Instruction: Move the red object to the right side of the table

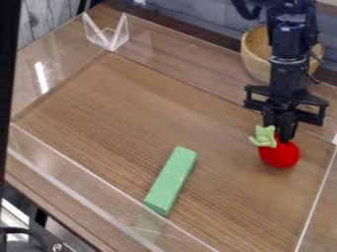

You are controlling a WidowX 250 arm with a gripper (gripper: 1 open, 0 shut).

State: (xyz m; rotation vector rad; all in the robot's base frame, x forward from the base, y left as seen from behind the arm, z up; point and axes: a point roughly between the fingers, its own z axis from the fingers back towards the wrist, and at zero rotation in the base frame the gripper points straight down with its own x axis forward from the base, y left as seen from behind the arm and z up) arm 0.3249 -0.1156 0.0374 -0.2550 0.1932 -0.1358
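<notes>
The red object [279, 153], a small round red toy fruit with a green leafy stem, rests on the brown wood-grain table [132, 108] near its right edge. My gripper [286, 130] hangs straight down over it from a black arm, and its fingers are shut on the fruit's top by the stem. The fruit's underside touches or nearly touches the tabletop.
A flat green rectangular block [171, 180] lies near the front centre. A round wooden bowl [259, 51] stands at the back right behind the arm. Low clear acrylic walls [53, 54] border the tabletop, with a small clear stand [105, 32] at the back left.
</notes>
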